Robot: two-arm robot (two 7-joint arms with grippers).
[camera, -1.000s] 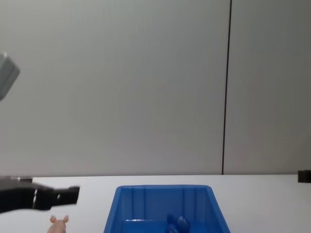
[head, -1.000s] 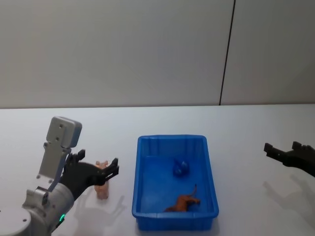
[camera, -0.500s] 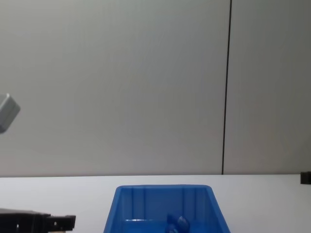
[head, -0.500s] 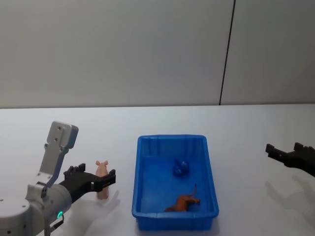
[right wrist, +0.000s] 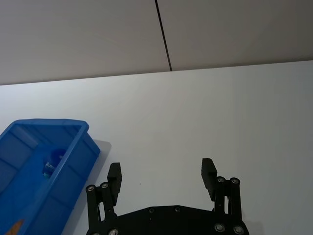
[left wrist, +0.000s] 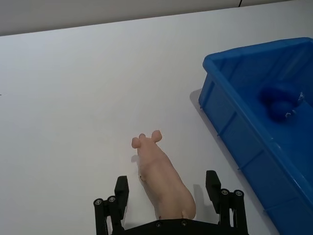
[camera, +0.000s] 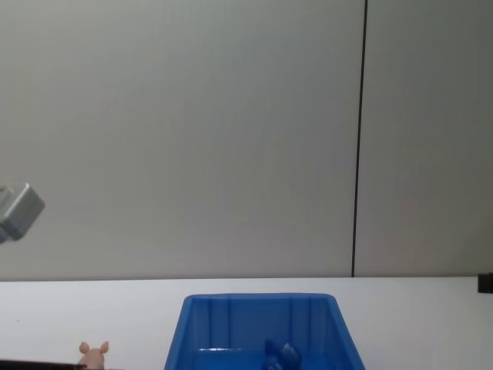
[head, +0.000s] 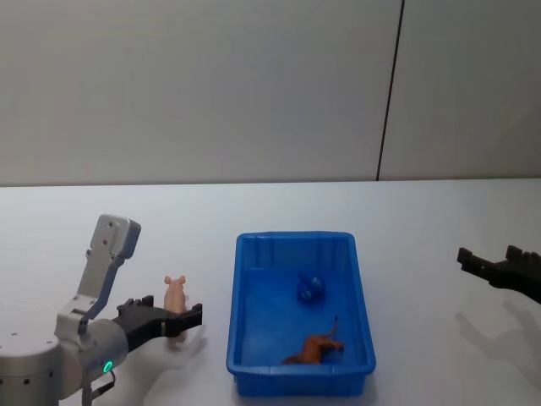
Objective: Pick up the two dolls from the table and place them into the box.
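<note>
Head view: white table [head: 254, 207], grey wall [head: 194, 85].

Pale pink pig doll [left wrist: 164, 178], bright blue box [head: 237, 338] w/ blue [head: 308, 288] & orange-brown [head: 317, 348] toys, white table [head: 423, 228].

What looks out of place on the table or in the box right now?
Nothing stands out. The pink pig doll stands upright between the open left gripper fingers, beside the blue box.

head high, chest low, both facing box [head: 300, 309]
</note>
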